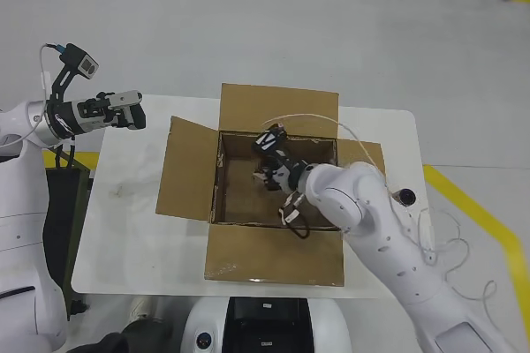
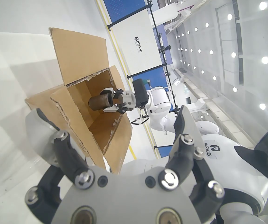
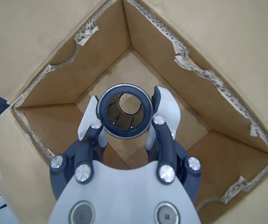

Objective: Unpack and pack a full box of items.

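Note:
An open cardboard box (image 1: 187, 172) stands on the white table (image 1: 124, 229), flaps spread. My right gripper (image 3: 125, 108) hangs over the box's inside, shut on a hollow metal cylinder (image 3: 125, 113) with a dark rim. From the left wrist view the same cylinder (image 2: 100, 101) lies sideways between the right gripper's fingers (image 2: 108, 110), above the box (image 2: 78, 108). In the top view the right gripper (image 1: 269, 168) is over the far part of the box interior. My left gripper (image 1: 132, 110) is held off the table's far left corner, open, with nothing between its fingers (image 2: 182, 127).
The box floor (image 3: 134, 71) beneath the cylinder is bare cardboard. Torn corrugated edges (image 3: 182, 54) line the box walls. White cables (image 1: 336, 132) trail from the right arm across the far flap. The table's left strip beside the box holds no objects.

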Controlling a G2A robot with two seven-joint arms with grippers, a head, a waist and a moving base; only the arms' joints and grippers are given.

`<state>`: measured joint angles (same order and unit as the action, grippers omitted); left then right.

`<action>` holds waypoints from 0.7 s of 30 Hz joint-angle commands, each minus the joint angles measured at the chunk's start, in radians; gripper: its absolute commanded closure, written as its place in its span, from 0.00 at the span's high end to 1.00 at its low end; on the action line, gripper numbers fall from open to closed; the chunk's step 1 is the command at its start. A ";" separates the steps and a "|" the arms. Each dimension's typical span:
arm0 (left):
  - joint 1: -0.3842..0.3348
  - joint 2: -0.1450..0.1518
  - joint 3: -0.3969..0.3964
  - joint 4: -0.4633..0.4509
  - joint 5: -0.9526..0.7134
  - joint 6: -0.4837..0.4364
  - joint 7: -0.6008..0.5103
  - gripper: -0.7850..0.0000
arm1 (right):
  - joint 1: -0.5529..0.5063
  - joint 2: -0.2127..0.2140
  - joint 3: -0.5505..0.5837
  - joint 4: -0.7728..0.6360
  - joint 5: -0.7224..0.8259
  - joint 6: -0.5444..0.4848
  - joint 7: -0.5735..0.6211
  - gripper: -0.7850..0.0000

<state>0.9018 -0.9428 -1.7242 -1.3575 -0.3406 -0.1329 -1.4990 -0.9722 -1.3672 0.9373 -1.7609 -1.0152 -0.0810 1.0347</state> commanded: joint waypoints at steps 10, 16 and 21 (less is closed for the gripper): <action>0.000 0.000 0.000 0.000 0.000 0.000 0.000 1.00 | -0.135 0.037 0.163 -0.218 -0.051 0.015 0.015 0.00; 0.000 0.000 0.000 0.000 0.000 0.000 0.000 1.00 | -0.225 0.055 0.259 -0.323 -0.069 0.028 0.012 0.00; 0.000 0.000 0.000 0.000 0.000 0.000 0.000 1.00 | -0.311 0.069 0.353 -0.404 -0.061 0.030 0.002 0.00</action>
<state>0.9018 -0.9428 -1.7242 -1.3575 -0.3406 -0.1329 -1.4990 -1.2633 -1.3008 1.2697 -2.1471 -1.0833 -0.0478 1.0383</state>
